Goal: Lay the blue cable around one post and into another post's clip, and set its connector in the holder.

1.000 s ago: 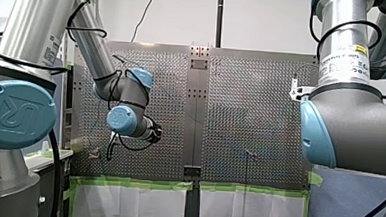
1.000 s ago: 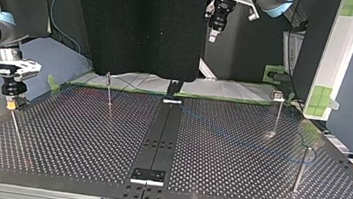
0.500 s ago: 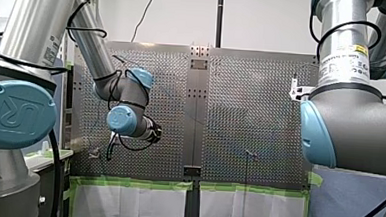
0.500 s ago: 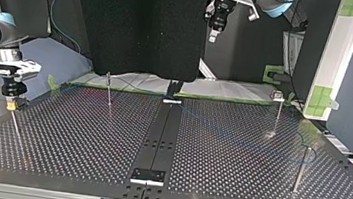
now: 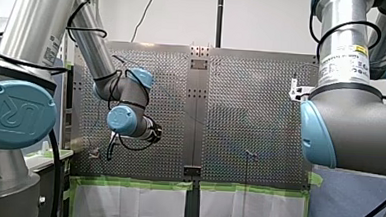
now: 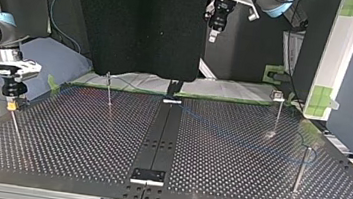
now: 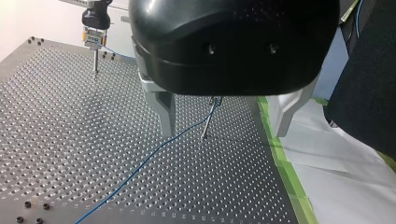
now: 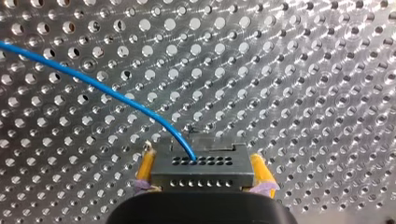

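My right gripper (image 8: 201, 162) clamps the grey connector (image 8: 202, 176) between yellow pads (image 8: 145, 166), middle left of the top view, with the blue cable (image 8: 107, 91) trailing across the perforated table (image 6: 238, 157). My left gripper (image 7: 222, 133) hangs wide and empty, top centre.

green tape (image 7: 286, 168) along the perforated table (image 6: 85, 134), black panel (image 6: 137, 24) behind

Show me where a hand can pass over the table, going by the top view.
Bare: at the top view's left, the plate between the centre strip and my right gripper, nearer the camera than the thin rear post. Crowded: the other half, where the blue cable lies across the plate by the clip post and the front post. My left gripper hangs high above it.
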You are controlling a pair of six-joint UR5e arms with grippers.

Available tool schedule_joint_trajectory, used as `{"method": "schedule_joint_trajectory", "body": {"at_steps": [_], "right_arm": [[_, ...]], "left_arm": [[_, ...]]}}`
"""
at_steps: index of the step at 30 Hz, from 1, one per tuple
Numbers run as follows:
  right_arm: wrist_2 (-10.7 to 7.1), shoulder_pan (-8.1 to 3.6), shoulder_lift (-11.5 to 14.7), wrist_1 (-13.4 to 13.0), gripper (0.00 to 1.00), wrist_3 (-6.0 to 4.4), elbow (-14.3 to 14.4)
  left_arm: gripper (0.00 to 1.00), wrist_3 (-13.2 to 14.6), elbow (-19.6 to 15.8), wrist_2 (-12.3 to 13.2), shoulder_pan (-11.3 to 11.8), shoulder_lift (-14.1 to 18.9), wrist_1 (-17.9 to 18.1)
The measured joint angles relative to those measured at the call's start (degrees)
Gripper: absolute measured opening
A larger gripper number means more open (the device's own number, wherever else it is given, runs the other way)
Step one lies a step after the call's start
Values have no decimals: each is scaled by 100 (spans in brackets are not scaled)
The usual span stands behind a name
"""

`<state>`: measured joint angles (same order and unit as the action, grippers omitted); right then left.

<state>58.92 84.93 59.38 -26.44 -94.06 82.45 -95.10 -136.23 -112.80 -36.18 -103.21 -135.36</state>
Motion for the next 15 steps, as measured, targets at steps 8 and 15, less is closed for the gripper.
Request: {"method": "schedule_joint_trajectory", "body": {"at_steps": [8, 15], "right_arm": [[28, -3, -6, -13, 0, -54, -16], [29, 10, -3, -29, 0, -61, -21]], "left_arm": [[100, 1, 9, 8, -2, 0, 0], [100, 1, 10, 4, 1, 0, 0]]}}
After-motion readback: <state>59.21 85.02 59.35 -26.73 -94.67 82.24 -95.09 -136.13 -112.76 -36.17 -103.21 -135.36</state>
